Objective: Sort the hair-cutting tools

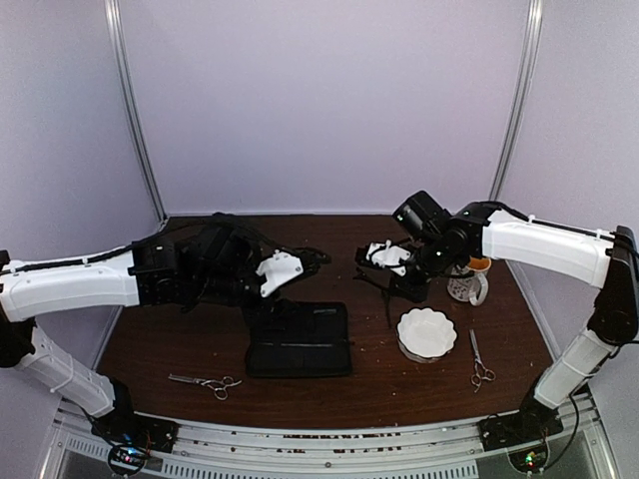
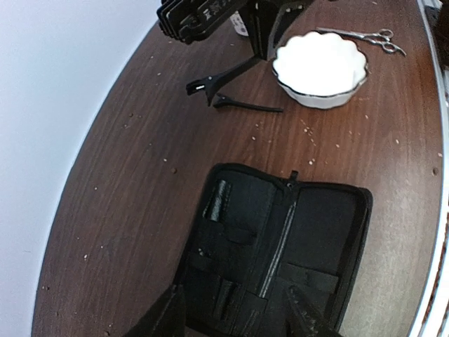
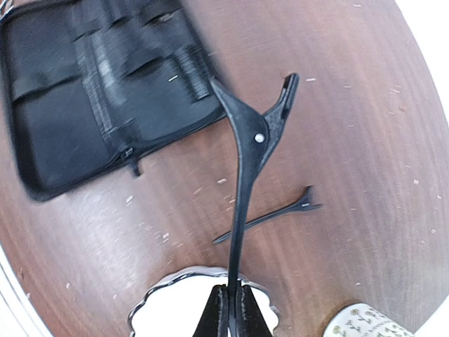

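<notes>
My right gripper is shut on the thin end of a black clip, which it holds above the table near the white bowl. A second black clip lies flat on the wood just beyond it, and it also shows as the loose clip in the left wrist view. One pair of silver scissors lies at the front left. The other scissors lie right of the bowl. My left gripper hovers open over the left side of the open black case, holding nothing.
A patterned mug stands behind the bowl at the right. The case lies open at the table's middle front. Pale crumbs dot the wood. The right gripper and left gripper face each other across the centre.
</notes>
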`<control>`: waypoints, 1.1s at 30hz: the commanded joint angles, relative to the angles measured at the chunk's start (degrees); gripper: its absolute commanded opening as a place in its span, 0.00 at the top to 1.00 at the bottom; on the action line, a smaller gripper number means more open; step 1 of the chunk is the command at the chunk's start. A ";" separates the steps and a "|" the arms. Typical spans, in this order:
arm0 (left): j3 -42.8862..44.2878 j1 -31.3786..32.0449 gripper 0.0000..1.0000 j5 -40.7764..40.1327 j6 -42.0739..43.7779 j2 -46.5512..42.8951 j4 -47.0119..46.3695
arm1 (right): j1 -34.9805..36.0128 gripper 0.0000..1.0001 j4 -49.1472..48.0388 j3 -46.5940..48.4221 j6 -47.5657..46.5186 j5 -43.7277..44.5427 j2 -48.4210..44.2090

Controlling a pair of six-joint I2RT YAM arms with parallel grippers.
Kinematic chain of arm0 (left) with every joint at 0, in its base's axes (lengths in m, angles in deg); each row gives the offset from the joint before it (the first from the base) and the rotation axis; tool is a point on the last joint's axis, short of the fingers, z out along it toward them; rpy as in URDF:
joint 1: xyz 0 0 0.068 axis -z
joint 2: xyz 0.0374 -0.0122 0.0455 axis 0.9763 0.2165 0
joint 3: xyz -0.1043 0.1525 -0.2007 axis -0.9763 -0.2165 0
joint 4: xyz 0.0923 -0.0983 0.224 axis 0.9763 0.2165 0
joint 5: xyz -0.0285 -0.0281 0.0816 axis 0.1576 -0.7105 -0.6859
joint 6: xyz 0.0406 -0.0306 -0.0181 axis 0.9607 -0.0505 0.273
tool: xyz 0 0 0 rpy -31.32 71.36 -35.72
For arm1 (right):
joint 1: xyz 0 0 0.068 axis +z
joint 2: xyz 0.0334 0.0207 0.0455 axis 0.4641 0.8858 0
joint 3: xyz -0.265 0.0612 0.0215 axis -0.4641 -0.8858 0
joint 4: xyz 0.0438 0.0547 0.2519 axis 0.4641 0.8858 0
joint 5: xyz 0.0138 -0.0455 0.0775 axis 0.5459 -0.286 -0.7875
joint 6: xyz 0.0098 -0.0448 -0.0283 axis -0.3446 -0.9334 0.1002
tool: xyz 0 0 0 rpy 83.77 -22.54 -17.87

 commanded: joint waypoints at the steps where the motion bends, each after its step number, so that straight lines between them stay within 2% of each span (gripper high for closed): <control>1: -6.66 -0.11 0.55 6.11 1.79 -6.08 -2.88 | 2.21 1.00 1.03 -4.49 -5.27 -4.26 -3.96; 4: -14.73 0.15 0.69 14.53 3.93 -10.90 -11.16 | 4.09 1.00 -1.10 -7.13 -5.34 -7.22 -6.46; 7: -19.83 1.36 0.70 14.59 3.49 -13.68 -17.74 | 5.90 1.00 -3.30 -8.85 -5.73 -7.83 -6.21; 12: -19.66 4.18 0.67 9.49 2.30 -11.52 -15.04 | 8.24 1.00 -2.66 -6.42 -5.74 -7.62 1.02; 15: -20.13 6.20 0.67 7.24 1.59 -11.36 -12.90 | 9.77 1.00 -0.92 -1.32 -4.90 -6.11 6.07; 21: -21.78 8.22 0.70 -1.25 1.60 -11.16 -9.15 | 11.97 1.00 1.10 7.38 -4.25 -8.64 12.55; 27: -22.40 10.21 0.70 -3.71 0.77 -8.23 -6.86 | 14.52 1.00 4.12 13.78 -1.86 -9.92 20.12; 28: -22.62 11.00 0.72 -6.61 0.42 -6.98 -7.21 | 14.62 1.00 4.03 13.60 -1.61 -10.21 20.54; 30: -22.18 13.26 0.72 -18.33 -1.10 -3.56 -8.86 | 14.70 1.00 3.72 12.75 -1.15 -10.69 20.86; 31: -21.69 13.93 0.71 -20.63 -0.80 -1.80 -9.41 | 14.71 1.00 3.46 12.14 -1.12 -10.82 20.75; 33: -20.89 14.09 0.68 -20.21 -0.73 0.87 -10.79 | 14.72 1.00 3.62 11.19 -1.43 -11.44 20.33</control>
